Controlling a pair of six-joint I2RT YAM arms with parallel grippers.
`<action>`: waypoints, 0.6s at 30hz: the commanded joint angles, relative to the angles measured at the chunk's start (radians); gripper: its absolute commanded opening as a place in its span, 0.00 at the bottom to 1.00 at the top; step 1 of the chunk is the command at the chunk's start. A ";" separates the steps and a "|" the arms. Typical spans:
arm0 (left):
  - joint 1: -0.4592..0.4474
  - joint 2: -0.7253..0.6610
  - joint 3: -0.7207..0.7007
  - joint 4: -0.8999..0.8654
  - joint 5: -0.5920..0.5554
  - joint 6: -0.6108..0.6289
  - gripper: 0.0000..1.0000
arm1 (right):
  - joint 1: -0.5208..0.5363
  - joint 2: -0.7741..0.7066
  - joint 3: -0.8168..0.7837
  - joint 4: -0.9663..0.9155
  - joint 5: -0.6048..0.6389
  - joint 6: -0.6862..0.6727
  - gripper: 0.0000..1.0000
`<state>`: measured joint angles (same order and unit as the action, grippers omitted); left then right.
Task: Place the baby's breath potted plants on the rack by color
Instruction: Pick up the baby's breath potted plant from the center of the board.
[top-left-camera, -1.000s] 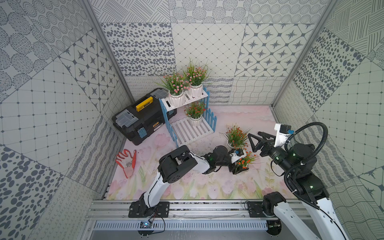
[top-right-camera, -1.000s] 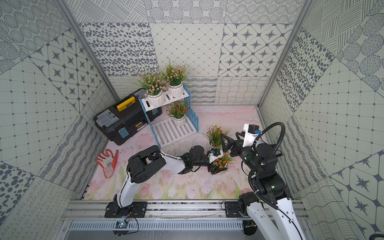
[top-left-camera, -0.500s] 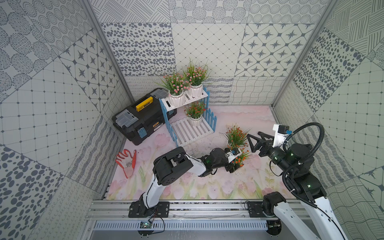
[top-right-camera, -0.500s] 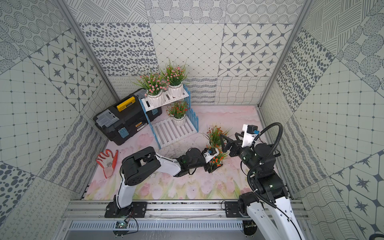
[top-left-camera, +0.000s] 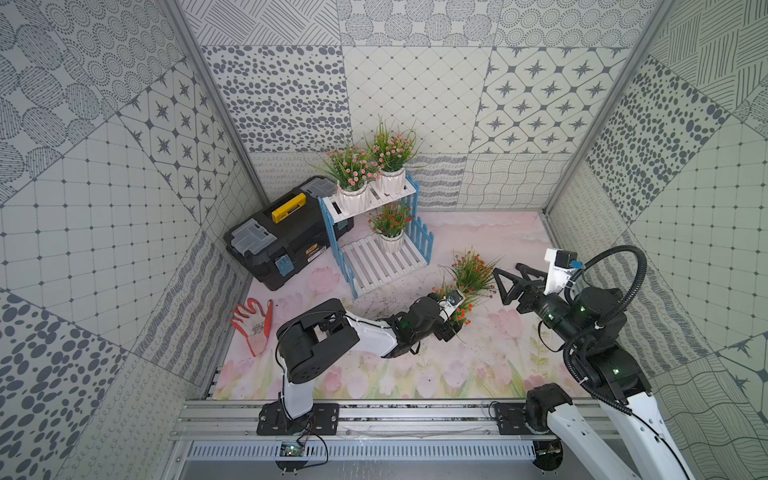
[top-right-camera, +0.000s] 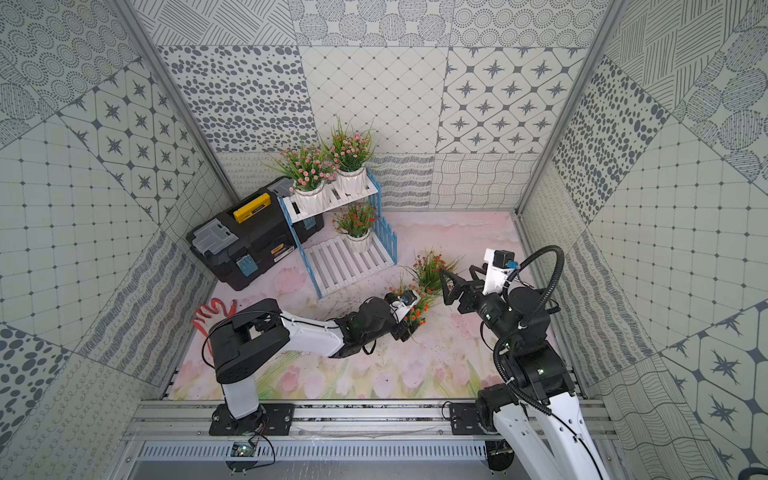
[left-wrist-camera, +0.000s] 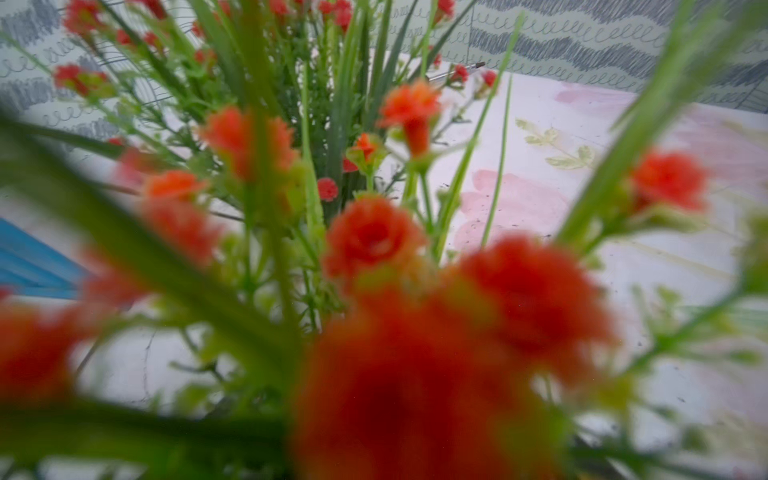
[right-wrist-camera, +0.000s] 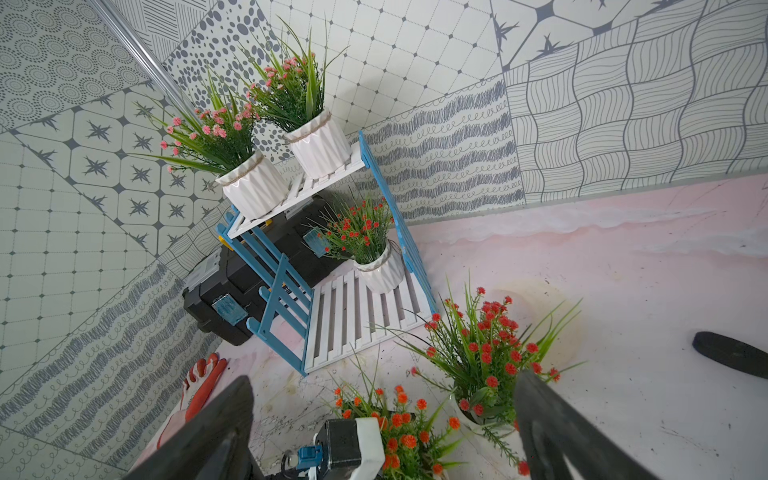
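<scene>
The rack (top-left-camera: 376, 266) stands at the back with two pink potted plants (top-left-camera: 351, 168) (top-left-camera: 392, 147) on its top shelf and an orange-red one (top-left-camera: 390, 220) on the lower shelf. My left gripper (top-left-camera: 446, 316) is shut on the pot of another orange-red plant (top-left-camera: 457, 309), low over the mat. Blurred blossoms (left-wrist-camera: 374, 237) fill the left wrist view and hide the jaws. A third orange-red plant (top-left-camera: 471, 270) stands on the mat just behind it. My right gripper (top-left-camera: 505, 286) is open beside that plant (right-wrist-camera: 486, 353), holding nothing.
A black toolbox (top-left-camera: 286, 237) with a yellow handle sits left of the rack, touching its frame. A red and white glove (top-left-camera: 255, 322) lies on the mat by the left wall. The patterned walls close in on three sides.
My left gripper has carried the orange-red plant leftward, away from the right arm. The right gripper has barely moved.
</scene>
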<state>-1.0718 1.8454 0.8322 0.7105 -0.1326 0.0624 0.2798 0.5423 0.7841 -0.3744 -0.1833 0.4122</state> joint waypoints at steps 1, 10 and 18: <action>0.002 -0.068 -0.021 0.009 -0.220 -0.031 0.66 | -0.004 -0.028 -0.010 0.051 -0.009 0.008 0.98; 0.050 -0.166 -0.035 -0.038 -0.378 -0.066 0.66 | -0.004 -0.030 -0.014 0.061 -0.014 0.016 0.98; 0.134 -0.209 -0.036 -0.039 -0.435 -0.101 0.66 | -0.004 -0.024 -0.016 0.067 -0.017 0.019 0.98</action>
<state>-0.9779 1.6657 0.7876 0.6044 -0.4480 0.0032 0.2798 0.5194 0.7765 -0.3477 -0.1928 0.4164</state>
